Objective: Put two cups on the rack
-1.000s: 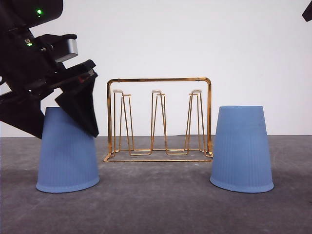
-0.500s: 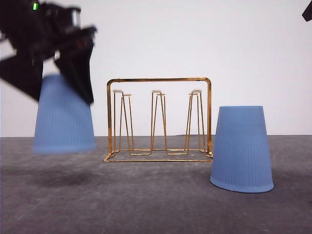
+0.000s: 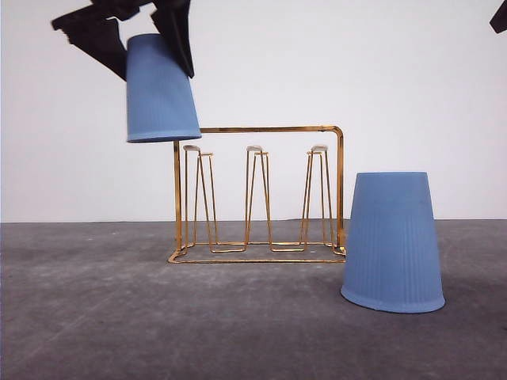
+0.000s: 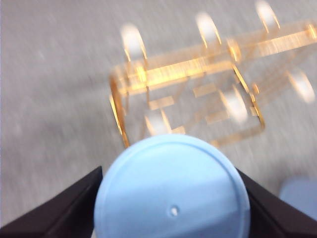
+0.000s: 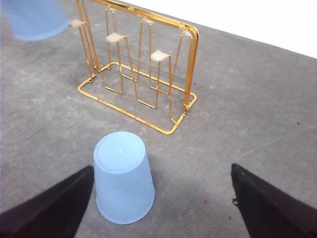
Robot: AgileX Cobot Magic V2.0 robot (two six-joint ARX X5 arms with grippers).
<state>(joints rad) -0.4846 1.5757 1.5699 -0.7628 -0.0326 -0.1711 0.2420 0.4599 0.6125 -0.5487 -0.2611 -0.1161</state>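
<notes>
I am holding the first cup in my left end effector, the fingers closed against its side walls near the closed base. In the front view it is hanging in the upper left of the frame, mouth down, its rim just above the top bar of the rack at the rack's left corner. I am keeping the cup inverted so that its open mouth is facing the prongs; judged from this pose, the next step is carrying it over a prong and lowering it on. The left wrist view is showing the cup's base between my dark fingers, with the rack blurred beyond it.

The second cup is standing mouth down on the worktop at the lower right of the front view, just beside the rack's right end and apart from it. Its inverted stance is suiting a side grasp without any turning over.

My right end effector is hovering open off to the right of that cup, its fingers spread wide at the bottom corners of the right wrist view, touching nothing.

The rack's prongs are all standing bare, so neither placement is done yet.
</notes>
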